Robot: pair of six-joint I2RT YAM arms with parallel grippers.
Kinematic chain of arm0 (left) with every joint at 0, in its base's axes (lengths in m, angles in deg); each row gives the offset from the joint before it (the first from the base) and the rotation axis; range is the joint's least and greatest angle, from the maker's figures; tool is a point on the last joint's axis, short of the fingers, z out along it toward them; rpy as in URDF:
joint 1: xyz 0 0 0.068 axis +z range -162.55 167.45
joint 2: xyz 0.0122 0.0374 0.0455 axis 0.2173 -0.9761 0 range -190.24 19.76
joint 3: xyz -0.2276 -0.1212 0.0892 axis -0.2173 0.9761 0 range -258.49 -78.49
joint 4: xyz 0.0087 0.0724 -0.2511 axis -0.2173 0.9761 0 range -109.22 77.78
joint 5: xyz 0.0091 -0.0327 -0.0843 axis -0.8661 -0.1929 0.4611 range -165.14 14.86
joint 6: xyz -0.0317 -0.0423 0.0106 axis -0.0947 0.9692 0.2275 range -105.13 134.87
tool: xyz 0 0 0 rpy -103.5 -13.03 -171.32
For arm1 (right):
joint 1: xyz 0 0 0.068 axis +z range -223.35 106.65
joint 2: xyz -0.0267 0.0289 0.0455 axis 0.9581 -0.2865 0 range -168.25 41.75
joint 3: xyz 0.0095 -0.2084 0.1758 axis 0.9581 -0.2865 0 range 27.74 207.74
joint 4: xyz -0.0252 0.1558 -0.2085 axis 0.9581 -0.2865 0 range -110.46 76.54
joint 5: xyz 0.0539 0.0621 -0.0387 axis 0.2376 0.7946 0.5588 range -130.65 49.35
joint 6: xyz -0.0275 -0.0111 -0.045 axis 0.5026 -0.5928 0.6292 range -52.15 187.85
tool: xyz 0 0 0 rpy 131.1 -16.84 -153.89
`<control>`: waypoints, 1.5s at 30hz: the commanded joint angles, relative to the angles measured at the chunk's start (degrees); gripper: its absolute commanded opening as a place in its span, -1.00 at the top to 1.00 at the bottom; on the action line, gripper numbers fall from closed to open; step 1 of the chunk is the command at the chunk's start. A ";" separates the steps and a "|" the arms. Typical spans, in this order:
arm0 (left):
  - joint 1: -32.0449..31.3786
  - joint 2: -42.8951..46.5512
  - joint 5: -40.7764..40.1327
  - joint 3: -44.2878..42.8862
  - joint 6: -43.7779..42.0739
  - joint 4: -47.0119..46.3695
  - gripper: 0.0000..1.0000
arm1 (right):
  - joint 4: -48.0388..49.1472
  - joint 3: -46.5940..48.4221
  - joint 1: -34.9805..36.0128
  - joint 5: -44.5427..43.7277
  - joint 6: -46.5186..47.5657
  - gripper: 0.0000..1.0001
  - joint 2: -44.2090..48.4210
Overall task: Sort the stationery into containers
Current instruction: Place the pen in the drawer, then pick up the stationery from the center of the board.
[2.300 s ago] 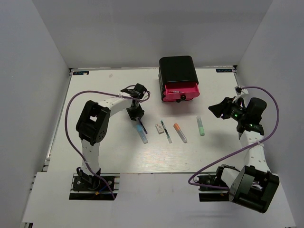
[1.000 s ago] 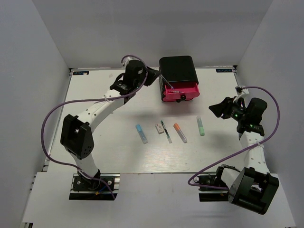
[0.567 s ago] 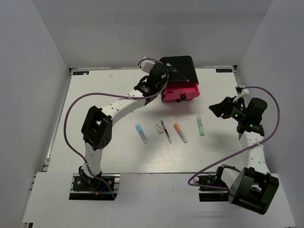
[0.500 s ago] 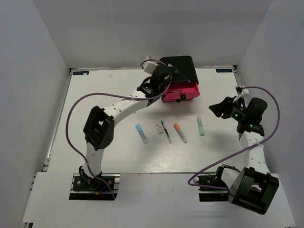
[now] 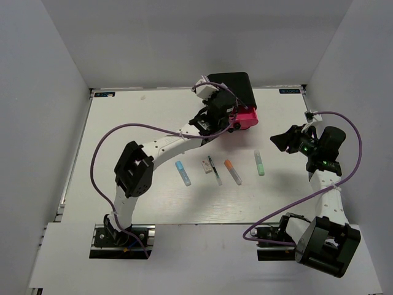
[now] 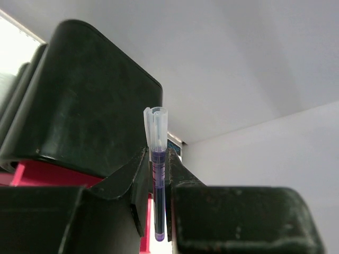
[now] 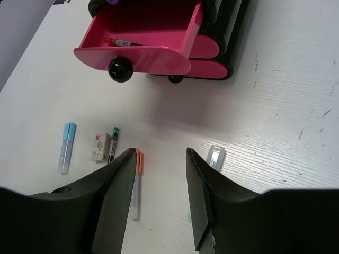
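White desk (image 5: 110, 110): left pincer (image 6: 158, 177) grips a pen (image 6: 157, 132) at the drawer (image 7: 143, 55), upper centre; right pincer (image 7: 160, 159) gapes.

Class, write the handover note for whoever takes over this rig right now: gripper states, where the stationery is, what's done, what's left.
Left gripper: shut on a purple pen, at the open pink drawer.
Right gripper: open, empty, off to the right.
Done: one red-white pen lies in the drawer.
Left: release the purple pen into a drawer, then sort the light blue pen, white eraser, dark pen, orange-capped pen and pale green pen, all lying on the table.
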 commanded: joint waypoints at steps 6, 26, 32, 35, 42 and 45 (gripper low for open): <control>-1.25 -1.93 -4.80 -2.00 -5.50 -2.04 1.00 | 2.26 0.02 -0.87 0.17 -0.05 0.03 0.91; -3.97 -6.06 -3.14 -3.76 -8.40 -0.28 0.23 | 2.17 0.11 -1.49 0.52 -0.31 0.03 1.08; -3.97 -3.86 -3.14 -3.23 -10.07 -0.80 -0.12 | 2.34 0.02 -1.66 1.05 -0.40 -0.04 1.00; -4.50 -2.55 -3.14 -2.63 -11.65 -1.50 -0.21 | 2.34 -0.07 -1.49 1.22 -0.14 -0.07 1.00; -5.03 1.67 -3.14 -0.95 -17.70 -4.23 -0.26 | 2.52 -0.33 -1.14 3.42 1.01 -0.16 0.82; -5.03 5.27 -1.92 0.89 -20.69 -4.85 -0.26 | 1.82 -0.25 -0.88 6.04 2.58 -0.19 0.56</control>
